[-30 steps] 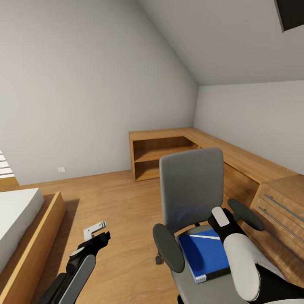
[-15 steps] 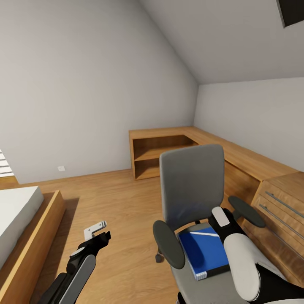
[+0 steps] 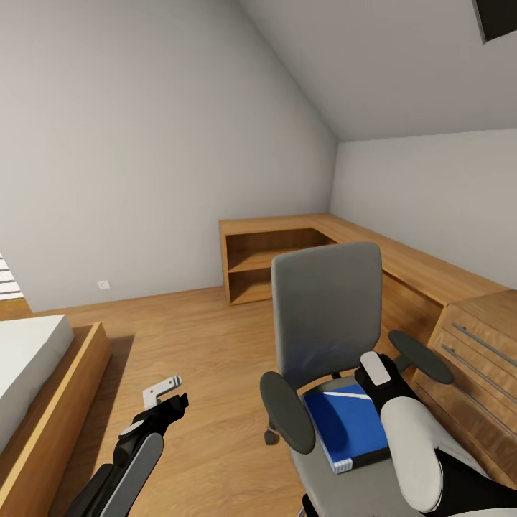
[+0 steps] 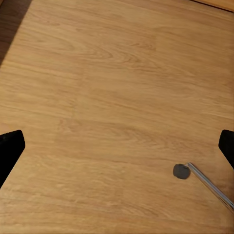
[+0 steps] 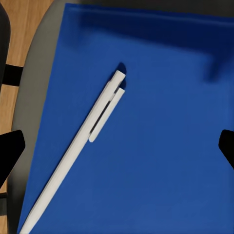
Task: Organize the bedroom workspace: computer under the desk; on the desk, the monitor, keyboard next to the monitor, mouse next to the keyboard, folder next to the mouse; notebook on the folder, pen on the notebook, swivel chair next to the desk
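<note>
The left arm reaches forward low, its gripper (image 3: 169, 398) with jaws spread wide. The right arm bends inward, wrist angled down, its gripper (image 5: 117, 146) likewise spread, fingertips at the frame edges.

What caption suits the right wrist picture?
Open right end effector above a white pen lying on the blue folder.

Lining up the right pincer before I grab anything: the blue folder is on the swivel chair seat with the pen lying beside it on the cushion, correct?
Not quite. The folder is on the swivel chair seat, but the pen lies on top of the folder, not on the cushion. The right wrist view shows it resting across the blue cover, between the open fingers of the right pincer.
</note>
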Controlling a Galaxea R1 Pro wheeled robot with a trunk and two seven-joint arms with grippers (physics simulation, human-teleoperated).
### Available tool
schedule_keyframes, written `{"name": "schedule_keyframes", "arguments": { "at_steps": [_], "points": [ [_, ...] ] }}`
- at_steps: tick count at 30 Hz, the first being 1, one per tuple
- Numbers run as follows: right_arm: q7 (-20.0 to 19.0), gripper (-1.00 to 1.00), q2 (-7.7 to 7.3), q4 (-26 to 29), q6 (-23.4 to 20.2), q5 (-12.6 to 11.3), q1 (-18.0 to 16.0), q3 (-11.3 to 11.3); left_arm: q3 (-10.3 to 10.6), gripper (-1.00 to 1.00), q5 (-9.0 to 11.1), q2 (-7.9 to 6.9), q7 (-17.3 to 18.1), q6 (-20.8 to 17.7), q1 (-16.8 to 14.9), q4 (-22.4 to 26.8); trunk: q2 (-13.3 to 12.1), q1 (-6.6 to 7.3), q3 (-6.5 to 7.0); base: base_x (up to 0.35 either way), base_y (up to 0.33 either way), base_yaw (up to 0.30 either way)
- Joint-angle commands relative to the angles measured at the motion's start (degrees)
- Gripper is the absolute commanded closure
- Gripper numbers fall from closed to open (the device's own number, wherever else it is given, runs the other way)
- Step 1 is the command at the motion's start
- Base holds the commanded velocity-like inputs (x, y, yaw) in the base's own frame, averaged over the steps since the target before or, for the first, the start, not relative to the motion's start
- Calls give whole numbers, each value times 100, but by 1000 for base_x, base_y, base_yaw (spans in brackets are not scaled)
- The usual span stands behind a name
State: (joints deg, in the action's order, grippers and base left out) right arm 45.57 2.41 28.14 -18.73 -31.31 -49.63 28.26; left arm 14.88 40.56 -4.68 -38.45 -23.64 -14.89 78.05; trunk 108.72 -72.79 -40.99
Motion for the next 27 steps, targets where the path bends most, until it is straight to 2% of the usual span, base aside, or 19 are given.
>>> {"name": "schedule_keyframes", "arguments": {
  "at_steps": [1,16,22,27],
  "points": [
    [24,-100,6,16,-42,0,-3,21,15,-100,39,-6,-49,-9,-5,8,3,1,-6,0,0,0],
    [80,-100,18,1,-36,20,-3,21,9,-100,40,-6,-49,-9,-5,8,3,1,-6,0,0,0],
    [490,-100,38,7,-17,-7,-3,30,7,-100,40,-6,-49,-9,-5,8,3,1,-6,0,0,0],
    [513,-100,52,7,-17,-2,-3,30,12,-100,40,-12,-49,-9,-5,8,3,1,-6,0,0,0]
  ]
}}
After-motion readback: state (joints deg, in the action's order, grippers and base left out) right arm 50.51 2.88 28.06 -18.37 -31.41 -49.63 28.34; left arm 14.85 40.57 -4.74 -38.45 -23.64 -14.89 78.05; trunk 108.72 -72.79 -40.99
